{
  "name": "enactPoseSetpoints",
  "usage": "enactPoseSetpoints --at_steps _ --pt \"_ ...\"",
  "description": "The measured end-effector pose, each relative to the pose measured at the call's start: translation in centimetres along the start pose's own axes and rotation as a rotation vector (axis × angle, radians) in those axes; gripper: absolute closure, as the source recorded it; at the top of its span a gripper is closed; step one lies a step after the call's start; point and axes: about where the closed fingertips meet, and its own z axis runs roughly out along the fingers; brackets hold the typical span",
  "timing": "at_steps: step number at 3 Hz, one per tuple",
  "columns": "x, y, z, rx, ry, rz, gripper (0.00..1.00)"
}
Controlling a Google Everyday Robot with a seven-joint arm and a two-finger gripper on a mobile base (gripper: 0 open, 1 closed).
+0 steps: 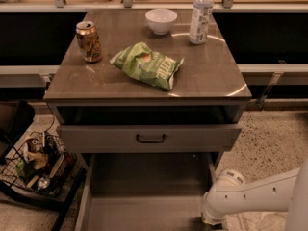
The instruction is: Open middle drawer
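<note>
While tracing arm (260,196) to bottom right, lost claw below view, grip untellable; found middle drawer (144,211) front cut off; counted one handle (150,138).

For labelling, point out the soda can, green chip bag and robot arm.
soda can (89,42), camera view, its side.
green chip bag (147,65), camera view, its front.
robot arm (260,195), camera view, white link; gripper out of view beyond its end, lower right.

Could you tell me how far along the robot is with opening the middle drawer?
Done: the middle drawer, below the handled upper drawer front, is drawn well out, its inside showing. In hand: the arm reaches down beside its right side; the gripper is out of view past the lower edge, so any grip is unseen. Left: probably only letting go and withdrawing.
</note>
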Motion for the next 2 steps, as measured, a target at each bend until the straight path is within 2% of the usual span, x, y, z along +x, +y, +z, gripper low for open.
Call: enactPoseSetpoints --at_steps 2 --pt "0.01 0.16 0.13 -0.004 0.000 0.000 0.38"
